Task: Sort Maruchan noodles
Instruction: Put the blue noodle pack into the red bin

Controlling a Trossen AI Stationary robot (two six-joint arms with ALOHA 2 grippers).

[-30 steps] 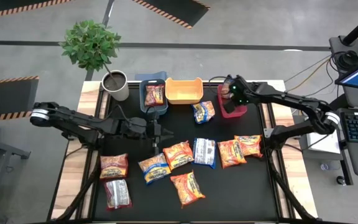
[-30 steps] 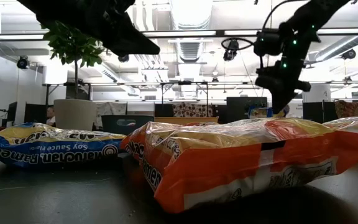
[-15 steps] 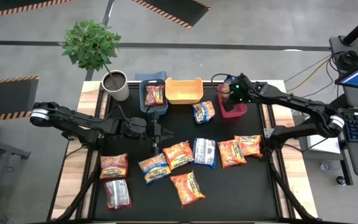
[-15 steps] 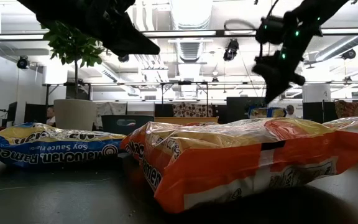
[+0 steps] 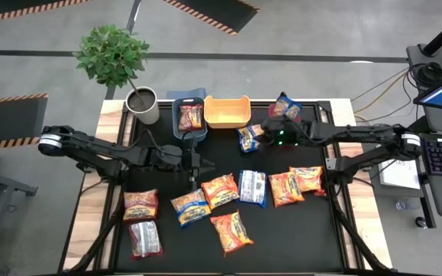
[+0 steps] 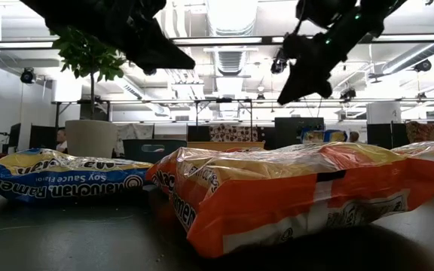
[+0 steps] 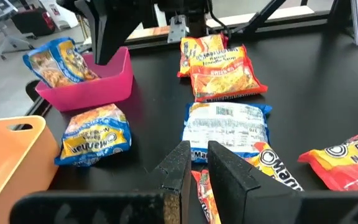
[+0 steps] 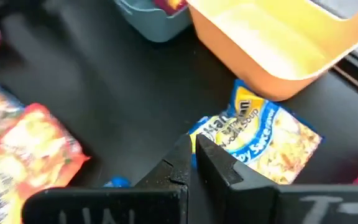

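Several Maruchan noodle packets lie flat on the black table: orange ones [image 5: 219, 190], [image 5: 232, 232], [image 5: 286, 188], blue ones [image 5: 190, 207], [image 5: 252, 186] and a dark red one [image 5: 146, 238]. Another blue packet [image 8: 260, 134] lies beside the yellow bin [image 5: 227, 111]. My right gripper [image 8: 192, 144] hangs shut and empty above the table next to it. A blue packet [image 7: 55, 62] sticks out of the red bin [image 7: 104, 87], leaning on its wall. A dark red packet [image 5: 190, 116] lies in the blue bin. My left gripper [image 7: 196, 163] hovers shut and empty above the table's middle.
A potted plant [image 5: 143, 103] stands at the far left corner beside the blue bin [image 5: 176, 126]. The three bins line the far edge. Bare black table shows between the bins and the row of packets, and along the near edge at the right.
My right gripper has swung from over the red bin toward the table's left and a little nearer, rising slightly and tipping up from steeply down to a slant. It has stayed shut. The blue packet in the red bin now shows uncovered.
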